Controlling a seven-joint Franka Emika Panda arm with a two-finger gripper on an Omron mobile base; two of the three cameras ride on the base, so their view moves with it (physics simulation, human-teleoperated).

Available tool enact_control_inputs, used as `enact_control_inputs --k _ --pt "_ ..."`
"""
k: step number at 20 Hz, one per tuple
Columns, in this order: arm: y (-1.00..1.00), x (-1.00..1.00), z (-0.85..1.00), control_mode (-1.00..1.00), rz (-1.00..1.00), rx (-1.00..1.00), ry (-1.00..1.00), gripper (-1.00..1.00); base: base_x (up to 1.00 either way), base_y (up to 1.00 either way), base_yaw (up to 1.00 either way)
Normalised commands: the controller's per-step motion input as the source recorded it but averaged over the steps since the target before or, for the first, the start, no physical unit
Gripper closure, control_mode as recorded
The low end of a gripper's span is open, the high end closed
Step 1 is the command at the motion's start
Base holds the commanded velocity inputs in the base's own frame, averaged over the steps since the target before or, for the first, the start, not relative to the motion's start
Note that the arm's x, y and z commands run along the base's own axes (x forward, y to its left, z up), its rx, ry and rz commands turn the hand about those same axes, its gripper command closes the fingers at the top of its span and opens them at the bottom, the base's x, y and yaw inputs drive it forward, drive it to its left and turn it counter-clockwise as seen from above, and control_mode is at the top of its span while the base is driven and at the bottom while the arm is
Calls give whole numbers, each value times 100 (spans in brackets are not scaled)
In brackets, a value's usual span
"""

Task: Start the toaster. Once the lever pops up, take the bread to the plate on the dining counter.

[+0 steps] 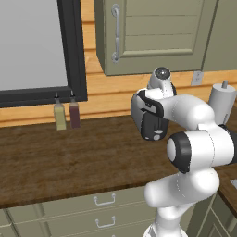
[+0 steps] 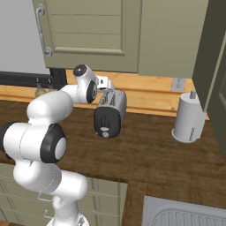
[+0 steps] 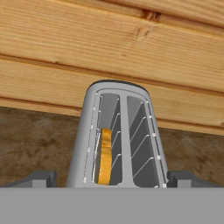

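I count one toaster (image 3: 120, 135) by the far wall, two slots, one bread (image 3: 104, 155) slice in the left slot; my gripper (image 3: 112, 178) hovers above, fingers (image 3: 41, 178) spread apart; two bottles (image 1: 60, 115) far left.

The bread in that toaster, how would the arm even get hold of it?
From straight above. The bread stands on edge in one slot of the toaster, so the exposed top edge is probably the only part to pinch, one finger on each flat face. The slot walls look tight, leaving little room.
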Motion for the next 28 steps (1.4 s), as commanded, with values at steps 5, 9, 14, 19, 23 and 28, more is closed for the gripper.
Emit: enact_control_inputs --k 5,9,14,19,23,28 --pt "0 0 0 -100 0 0 0 -100 0 0 0" --pt "0 0 0 -100 0 0 0 -100 0 0 0" --pt "0 0 0 -100 0 0 0 -100 0 0 0" --pt "0 0 0 -100 0 0 0 -100 0 0 0" --pt "0 0 0 -100 0 0 0 -100 0 0 0" --pt "0 0 0 -100 0 0 0 -100 0 0 0"
